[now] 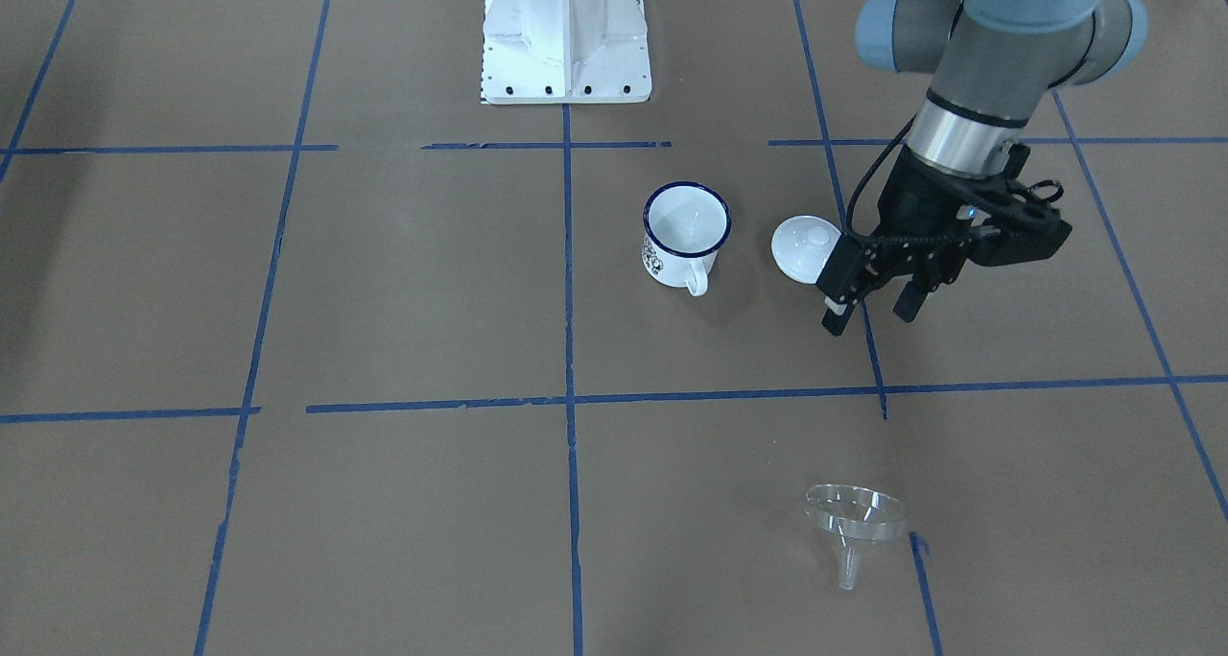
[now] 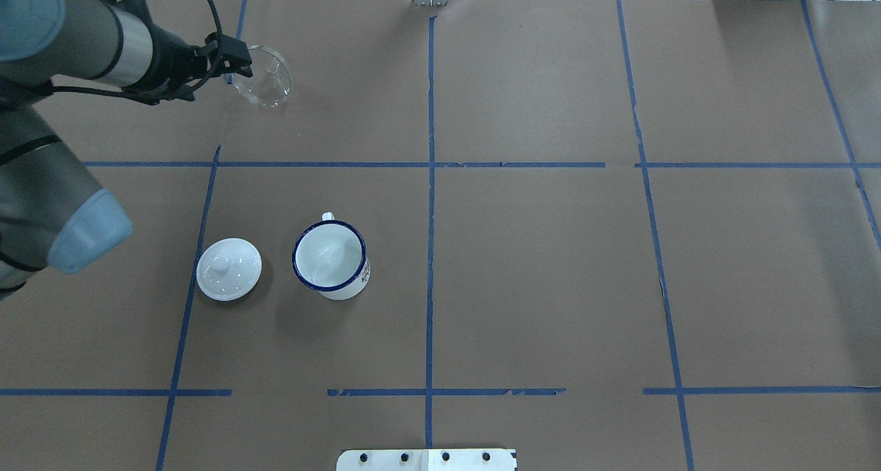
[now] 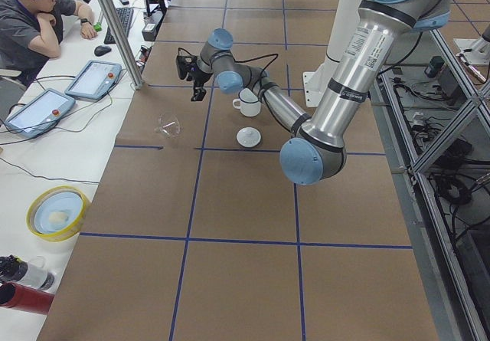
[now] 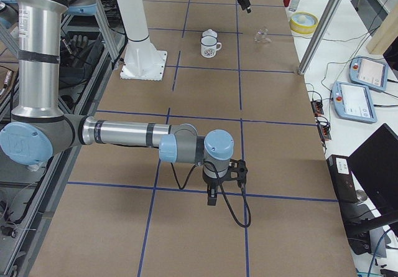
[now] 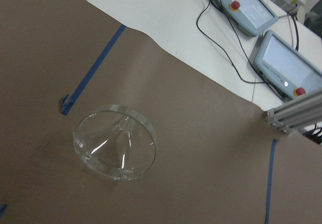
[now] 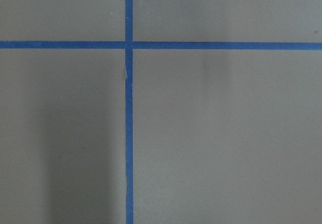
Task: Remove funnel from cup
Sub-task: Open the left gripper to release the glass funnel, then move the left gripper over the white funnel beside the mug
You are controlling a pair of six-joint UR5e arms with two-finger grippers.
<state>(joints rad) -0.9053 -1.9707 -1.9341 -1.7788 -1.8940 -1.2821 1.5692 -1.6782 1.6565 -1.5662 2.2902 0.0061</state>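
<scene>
Left gripper raised over the surface, fingers spread wide, nothing between them. Empty, touching nothing.

Funnel out of the cup already: lying tilted on the surface, below and out ahead of the left gripper on the side away from the robot base, well apart from the cup. Wide rim and short spout look to be both resting on the paper, likely because a cone on a narrow spout will not stand by itself. No contact with the gripper. Lower left of centre in the left wrist view, so wrist not aimed straight at it.

Cup upright, nothing inside, handle turned away from the robot base, off to the gripper's inner side toward the middle of the surface. Lid knob up, flat on the surface, between cup and gripper, partly hidden behind the gripper in the front view.

Right gripper raised over bare taped paper, far from everything; likely parked since not needed here. Open.

Judged: task done, or only retreat left.

Count: 1 funnel, 1 cup, 1 lid, 2 grippers.
</scene>
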